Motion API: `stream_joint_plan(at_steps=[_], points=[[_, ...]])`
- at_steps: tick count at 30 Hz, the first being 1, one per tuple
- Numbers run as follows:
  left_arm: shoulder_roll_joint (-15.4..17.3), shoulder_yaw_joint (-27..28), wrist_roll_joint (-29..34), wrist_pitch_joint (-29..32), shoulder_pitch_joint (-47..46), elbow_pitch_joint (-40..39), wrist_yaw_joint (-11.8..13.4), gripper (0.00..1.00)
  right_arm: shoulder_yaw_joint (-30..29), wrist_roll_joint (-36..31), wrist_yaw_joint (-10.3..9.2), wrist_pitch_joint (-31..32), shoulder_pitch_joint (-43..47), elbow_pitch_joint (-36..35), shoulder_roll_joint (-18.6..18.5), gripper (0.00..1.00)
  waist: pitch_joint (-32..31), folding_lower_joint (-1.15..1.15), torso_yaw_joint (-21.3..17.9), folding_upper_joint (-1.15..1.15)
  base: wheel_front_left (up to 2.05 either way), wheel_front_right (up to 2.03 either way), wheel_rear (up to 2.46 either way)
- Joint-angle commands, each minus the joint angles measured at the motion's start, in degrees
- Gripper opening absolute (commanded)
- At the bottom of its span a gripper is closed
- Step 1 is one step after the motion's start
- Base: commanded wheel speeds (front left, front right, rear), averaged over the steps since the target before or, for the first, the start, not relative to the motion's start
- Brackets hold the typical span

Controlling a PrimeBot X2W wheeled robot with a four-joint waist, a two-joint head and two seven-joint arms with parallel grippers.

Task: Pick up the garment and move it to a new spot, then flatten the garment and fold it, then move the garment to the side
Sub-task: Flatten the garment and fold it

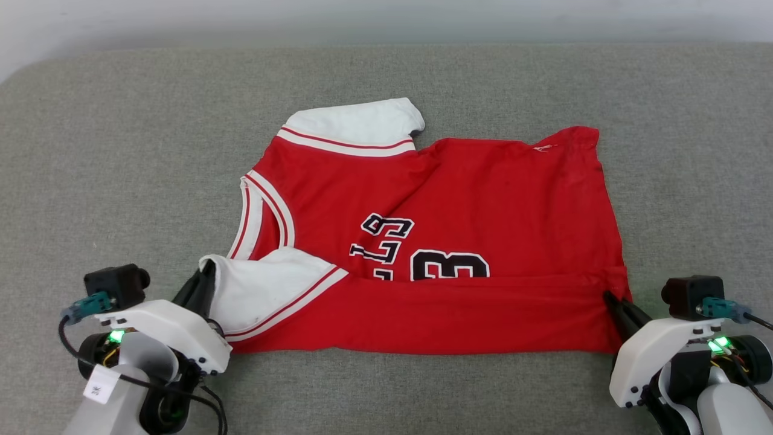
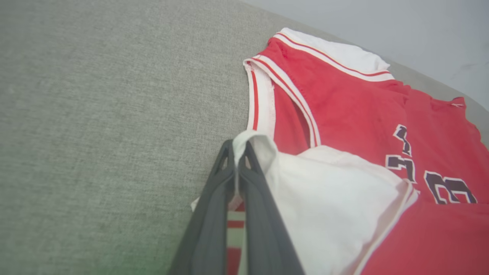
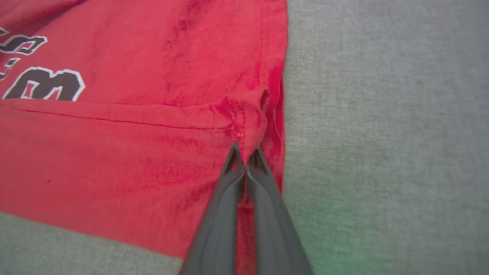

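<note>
The garment (image 1: 459,199) is a red jersey with white sleeves and black white-outlined lettering, spread sideways on the grey surface with its collar to the left. Its near long edge is folded over the front as a red band (image 1: 459,311), covering the lower part of the number. My left gripper (image 1: 205,275) is shut on the white near sleeve (image 2: 336,183), pinching a fold of it at the fingertips (image 2: 238,152). My right gripper (image 1: 610,297) is shut on the red hem corner (image 3: 248,133) at the garment's right end.
The grey fabric surface (image 1: 121,151) extends around the garment on all sides, with a pale wall (image 1: 386,18) behind its far edge. The far white sleeve (image 1: 362,124) lies flat at the back left.
</note>
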Motion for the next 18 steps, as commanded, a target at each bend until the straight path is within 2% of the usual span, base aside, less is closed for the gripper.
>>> stream_joint_plan(at_steps=[1, 3, 5, 6, 8, 9, 10, 11, 12, 15, 16, 17, 18], points=[[-0.2, -0.5, -0.1, 0.1, -1.1, 1.4, -0.7, 0.0, 0.3, 0.4, -0.08, -0.9, -1.2, 1.5, -0.2, 0.0, 0.2, -0.01, 0.1, 0.0, 0.0, 0.0, 0.0], [-0.9, -1.5, -0.1, 0.7, -2.1, 4.3, -1.8, 0.0, 0.6, 0.0, -0.09, -2.2, -1.9, 4.2, -0.6, 0.0, 0.3, -0.01, 0.2, 0.0, 0.0, 0.0, 0.0], [-1.6, -2.5, -0.3, 1.4, -3.1, 6.8, -2.8, 0.0, 1.0, 0.5, -0.09, -3.2, -2.4, 6.7, -0.5, 0.11, 0.3, -0.01, 0.3, 0.0, 0.0, 0.0, 0.0], [-1.8, -3.0, -0.5, 1.8, -3.4, 7.9, -3.3, 0.0, 1.1, 0.6, -0.09, -3.9, -2.7, 7.7, -0.5, 0.22, 0.2, -0.01, 0.4, 0.0, 0.0, 0.0, 0.0], [-2.0, -3.4, -0.5, 1.4, -4.1, 9.6, -4.1, 0.0, 1.4, 0.9, -0.09, -4.8, -3.1, 9.4, -0.4, 0.49, 0.0, -0.01, 0.4, 0.0, 0.0, 0.0, 0.0], [-2.1, -3.7, -0.3, 1.1, -4.4, 10.2, -4.5, 0.02, 1.7, 1.1, -0.09, -5.4, -3.1, 10.0, -0.4, 1.0, -0.2, -0.01, 0.4, 0.0, 0.0, 0.0, 0.0], [-2.2, -3.8, -0.4, 0.7, -4.4, 10.9, -4.7, 0.22, 2.3, 1.5, -0.09, -6.6, -3.2, 10.2, -0.4, 1.0, -0.5, -0.01, 0.3, 0.0, 0.0, 0.0, 0.0], [-2.3, -3.8, -0.7, 0.3, -4.5, 11.6, -4.9, 0.49, 2.5, 1.7, -0.09, -8.3, -3.3, 10.1, -0.5, 1.0, -0.9, -0.01, 0.3, 0.0, 0.0, 0.0, 0.0], [-2.2, -3.6, -0.7, -0.3, -4.7, 12.2, -4.9, 1.0, 2.6, 1.8, -0.1, -9.8, -3.3, 10.2, -0.7, 1.0, -1.3, -0.01, 0.2, 0.0, 0.0, 0.0, 0.0], [-2.0, -2.8, -0.9, -1.8, -4.7, 13.5, -4.9, 1.0, 2.0, 2.6, -0.08, -15.9, -2.7, 9.1, -0.4, 1.0, -2.9, -0.01, 0.0, 0.0, 0.0, 0.0, 0.0], [-2.0, -2.8, -0.9, -1.8, -4.7, 13.5, -4.9, 1.0, 2.0, 2.6, -0.08, -15.9, -2.7, 9.1, -0.4, 1.0, -2.9, -0.01, 0.0, 0.0, 0.0, 0.0, 0.0], [-1.5, -2.5, -0.8, -2.6, -4.3, 14.1, -4.4, 1.0, 1.6, 2.9, -0.08, -19.1, -1.9, 8.5, 0.0, 1.0, -4.1, -0.01, -0.3, 0.0, 0.0, 0.0, 0.0], [-1.5, -2.5, -0.8, -2.6, -4.3, 14.1, -4.4, 1.0, 1.6, 2.9, -0.08, -19.1, -1.9, 8.5, 0.0, 1.0, -4.1, -0.01, -0.3, 0.0, 0.0, 0.0, 0.0]])
